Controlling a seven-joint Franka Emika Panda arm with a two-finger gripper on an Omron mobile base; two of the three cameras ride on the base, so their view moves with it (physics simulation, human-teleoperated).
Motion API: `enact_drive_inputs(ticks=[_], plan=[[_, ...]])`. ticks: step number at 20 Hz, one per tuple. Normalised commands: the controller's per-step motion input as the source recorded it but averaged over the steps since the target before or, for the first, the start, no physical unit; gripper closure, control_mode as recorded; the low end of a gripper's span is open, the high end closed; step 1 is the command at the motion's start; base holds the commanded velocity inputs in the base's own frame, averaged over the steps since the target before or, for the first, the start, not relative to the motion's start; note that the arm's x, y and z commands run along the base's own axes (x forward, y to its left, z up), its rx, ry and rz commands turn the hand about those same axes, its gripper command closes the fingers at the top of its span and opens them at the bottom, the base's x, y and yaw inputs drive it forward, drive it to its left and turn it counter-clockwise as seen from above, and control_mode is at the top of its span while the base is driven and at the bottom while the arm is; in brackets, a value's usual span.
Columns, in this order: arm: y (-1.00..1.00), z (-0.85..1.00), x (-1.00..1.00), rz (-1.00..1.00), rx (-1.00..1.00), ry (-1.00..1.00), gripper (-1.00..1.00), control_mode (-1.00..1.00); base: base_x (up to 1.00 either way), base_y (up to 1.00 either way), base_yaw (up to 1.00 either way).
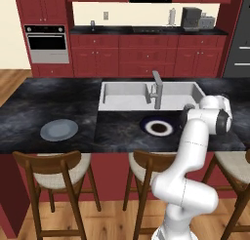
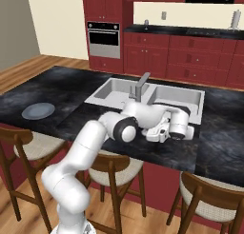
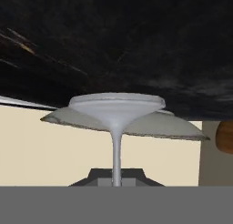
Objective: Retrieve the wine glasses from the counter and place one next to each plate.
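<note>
- The claw [image 3: 116,178] is shut tight on the thin stem of a wine glass [image 3: 116,141].
- The hand view is flipped over, so the black desk [image 1: 122,134] shows at the top of it.
- The round foot of the glass is right up against the desk top. I cannot tell if it is touching yet or is just above it.
- Just behind the glass lies a flat grey plate [image 3: 179,127]. The glass is close beside it, not on it.
- In the right base view the arm is bent low over the desk, with the hand at the front edge of the sink [image 1: 127,95].
- In the left base view a round dish [image 1: 158,128] with a dark rim lies just in front of the sink, near the hand. I think this is the plate that the glass is next to.
- So the step now is putting this glass down beside the plate in front of the sink.
- Next, I think the glass has to stand flat on its foot. Then the claw should open slowly and pull back in a straight line, so it does not knock the stem.
- The glass is tall and thin, so a small bump could tip it over.
- Another plate [image 1: 58,130] lies on the same desk, far to the left of the sink.
- I see no glass beside that plate, so I think it needs one later.
</note>
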Motion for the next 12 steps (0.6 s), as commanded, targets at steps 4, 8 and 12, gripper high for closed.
enact_drive_inputs(ticks=[4,8,12], plan=[[-0.08,-0.26,0.15,0.00,0.00,0.00,1.00,-1.00,0.00,0.00,0.00],[0.00,-0.30,0.22,0.00,0.00,0.01,1.00,-1.00,0.00,0.00,0.00],[0.00,-0.29,0.11,0.00,0.00,0.01,1.00,-1.00,0.00,0.00,0.00]])
